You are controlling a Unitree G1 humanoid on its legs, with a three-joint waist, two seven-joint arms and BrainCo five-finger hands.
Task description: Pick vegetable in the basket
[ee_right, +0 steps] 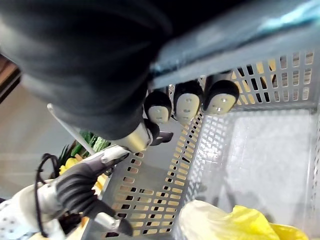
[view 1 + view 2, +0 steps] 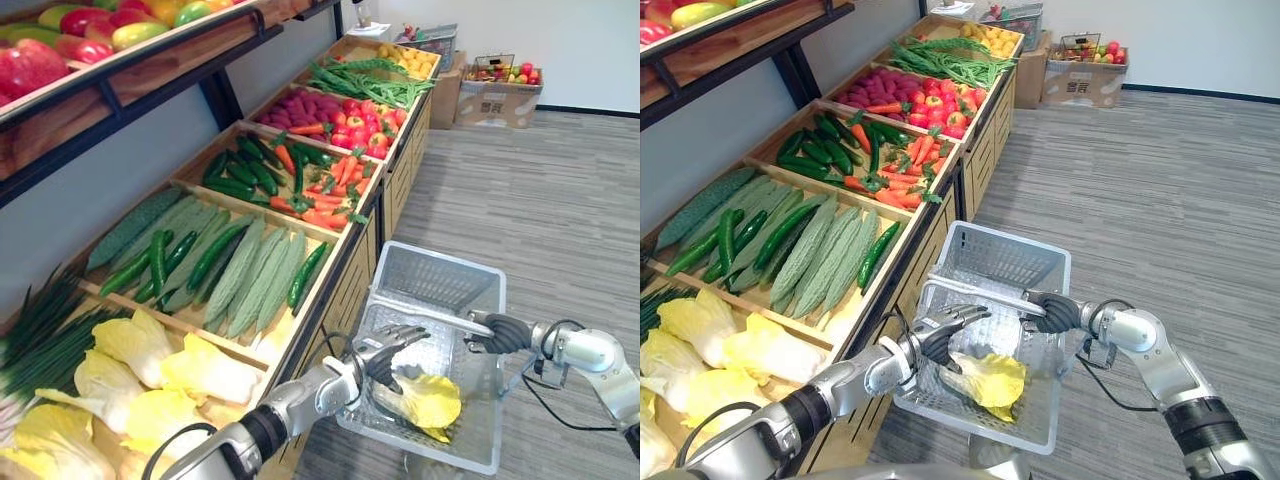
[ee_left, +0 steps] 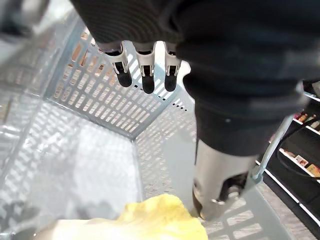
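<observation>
a grey plank floor (image 2: 520, 200) runs beside a long wooden stand (image 2: 345, 285), whose bins hold gourds (image 2: 255, 270), cucumbers (image 2: 240, 175), carrots (image 2: 330, 190) and tomatoes (image 2: 365, 125). the nearest bin holds a heap of yellow leafy heads (image 2: 150, 360). a cardboard box (image 2: 495, 100) stands at the far wall.

a grey mesh basket (image 2: 440, 275) hangs just beside the near end of the stand, off the floor. the right hand (image 2: 497, 334) comes in from the right, its fingers clenched round the basket's handle (image 2: 980, 290) at the handle's right end. in the right wrist view its dark fingertips (image 1: 187, 105) wrap under the bar, with the mesh wall just past them.

a yellow cabbage (image 2: 432, 400) lies on the bottom of the basket, toward the near end (pale stalk end toward the stand, leaves toward the open floor).

the left hand (image 2: 390, 352) reaches over the basket's near left rim and hangs above the cabbage. its fingers (image 3: 145, 75) are stretched out and relaxed, holding nothing. in the left wrist view they point at the mesh wall, while the thumb (image 3: 220, 180) hangs down next to the cabbage's leaves; whether it touches them cannot be told.
</observation>
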